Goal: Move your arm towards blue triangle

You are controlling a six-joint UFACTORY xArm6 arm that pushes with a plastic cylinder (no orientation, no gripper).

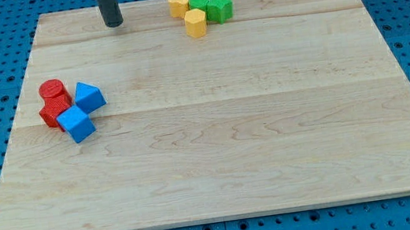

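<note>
Near view's top, my tip (113, 23) upright, blue triangle (89, 96) well apart

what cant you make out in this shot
- Rod above my tip: cut off by the view's top edge.
- Second red block: partly hidden behind the blue cube; shape unclear.
- Rear green block: partly hidden by the yellow blocks and front green block.
</note>
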